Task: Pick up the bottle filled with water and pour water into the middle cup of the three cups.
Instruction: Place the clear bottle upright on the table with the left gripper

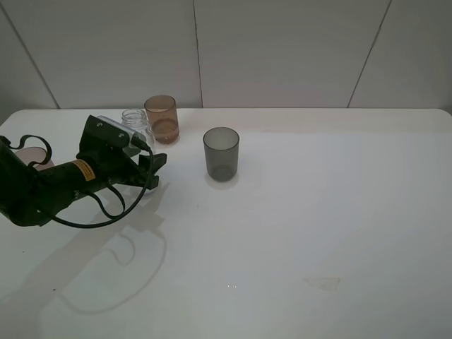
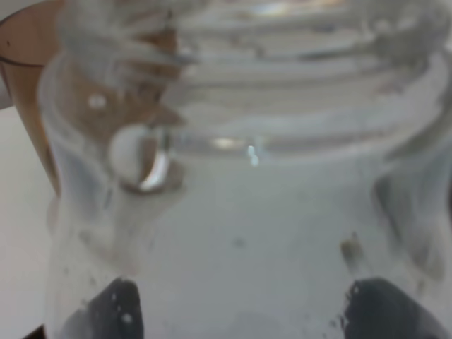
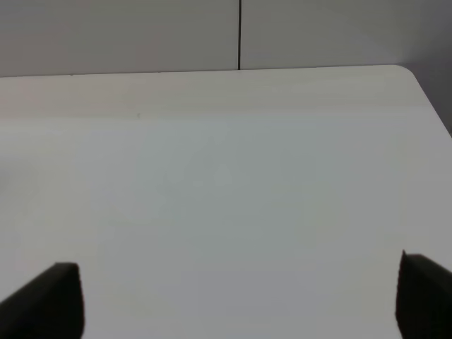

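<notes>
Table point(image 1: 318, 233): white, bare on the right.
Left gripper point(image 1: 145, 171): fingers astride the bottle point(image 1: 134, 121); clamped or not, I cannot tell.
Right gripper point(image 3: 240, 300): jaws apart, idle.
Middle cup point(image 1: 162, 119): amber, just beside the bottle (unfilled yet).
Left: lift, pour.

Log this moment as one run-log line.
stage: reaching bottle | left gripper: beside bottle, grasp unclear | right gripper: open, idle | amber cup: upright behind bottle | grey cup: upright

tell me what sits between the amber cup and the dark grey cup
Nothing: only bare white table separates the amber cup and dark grey cup, seen in the exterior high view.
</notes>
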`<state>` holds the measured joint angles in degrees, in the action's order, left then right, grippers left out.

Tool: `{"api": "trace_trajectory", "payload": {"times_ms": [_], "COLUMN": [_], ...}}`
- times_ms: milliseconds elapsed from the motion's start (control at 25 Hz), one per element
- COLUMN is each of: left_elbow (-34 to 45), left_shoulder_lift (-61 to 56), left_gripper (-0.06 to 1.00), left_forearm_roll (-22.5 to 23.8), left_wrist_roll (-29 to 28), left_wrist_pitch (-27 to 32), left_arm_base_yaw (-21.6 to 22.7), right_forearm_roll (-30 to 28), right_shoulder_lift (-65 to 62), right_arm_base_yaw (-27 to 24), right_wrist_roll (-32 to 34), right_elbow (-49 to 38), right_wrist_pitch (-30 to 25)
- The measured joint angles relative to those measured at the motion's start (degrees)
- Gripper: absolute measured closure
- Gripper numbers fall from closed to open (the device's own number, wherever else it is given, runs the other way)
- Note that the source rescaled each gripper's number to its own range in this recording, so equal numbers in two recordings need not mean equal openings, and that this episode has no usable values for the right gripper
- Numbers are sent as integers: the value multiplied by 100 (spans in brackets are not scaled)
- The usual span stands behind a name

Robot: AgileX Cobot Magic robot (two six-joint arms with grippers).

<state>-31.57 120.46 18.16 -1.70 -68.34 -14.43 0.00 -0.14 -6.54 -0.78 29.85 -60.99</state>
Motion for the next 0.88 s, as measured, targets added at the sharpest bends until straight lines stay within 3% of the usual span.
{"api": "trace_trajectory", "payload": {"times_ms": [200,240,320,360,400,520,880], "left_elbow": [0,0,0,0,0,0,0], "left_shoulder_lift": [0,0,0,0,0,0,-396], "left_gripper": [89,76,36,22,13,6,5], "left_forearm_roll": [0,0,0,0,0,0,11], "left_wrist_roll": [7,7,7,15,44,170,170], "left_wrist_pitch": [0,-6,-30,-44,-44,-44,-32], "left_arm_base_yaw": [0,0,0,0,0,0,0], "right_forearm_roll": [0,0,0,0,0,0,0], "right_shoulder_lift": [0,0,0,0,0,0,0], "right_arm_base_yaw": [0,0,0,0,0,0,0], "right_wrist_roll": [0,0,0,0,0,0,0], "right_elbow": [0,0,0,0,0,0,0], "right_wrist_pitch": [0,0,0,0,0,0,0]}}
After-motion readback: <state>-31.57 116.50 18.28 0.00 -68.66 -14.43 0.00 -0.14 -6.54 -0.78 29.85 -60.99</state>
